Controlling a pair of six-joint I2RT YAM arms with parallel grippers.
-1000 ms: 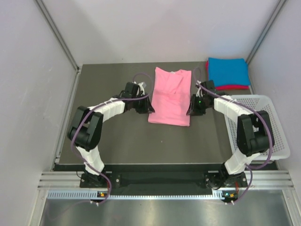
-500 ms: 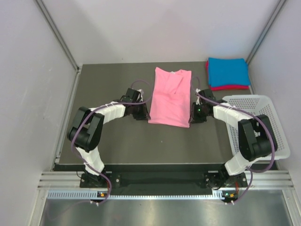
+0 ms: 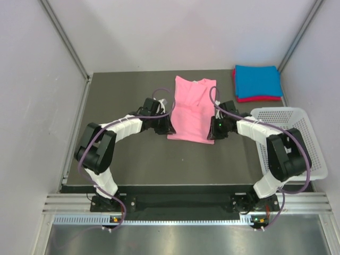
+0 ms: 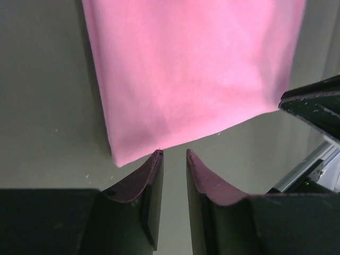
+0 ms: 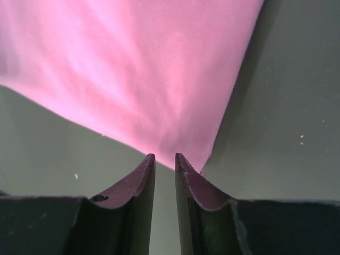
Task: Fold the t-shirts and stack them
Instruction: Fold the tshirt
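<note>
Both arms have drawn in toward the near hem since a second ago, and the shirt itself has not shifted. You now have the left tool (image 4: 174,152) at the near-left corner of the light pink cloth t-shirt (image 3: 192,109) and the right tool (image 5: 163,155) at its near-right corner. Each tool's jaws stand a narrow slot apart, and grey tabletop (image 3: 133,164) shows in the gap, with some pink hem between the right tool's fingertips, so neither has hold of cloth yet.

The pink shirt lies flat as a long strip in the middle of the tabletop, collar end away from you. Expect it to be light, limp and layered. It will likely sag and unfold if you lift one corner alone, and a shallow pinch may catch only the top layer. Take both near corners together, biting deep enough to gather every layer, and carry them evenly toward the far end.

The bright blue folded t-shirt (image 3: 257,79) sits on the magenta-red folded t-shirt (image 3: 260,99) at the far right corner, with only an edge of the red one showing. The white plastic mesh basket (image 3: 281,110) is partly covered by the right arm. You cannot tell how many layers meet at the hem, or whether a fingertip touches the cloth. Both wrist views cut off the far half.
</note>
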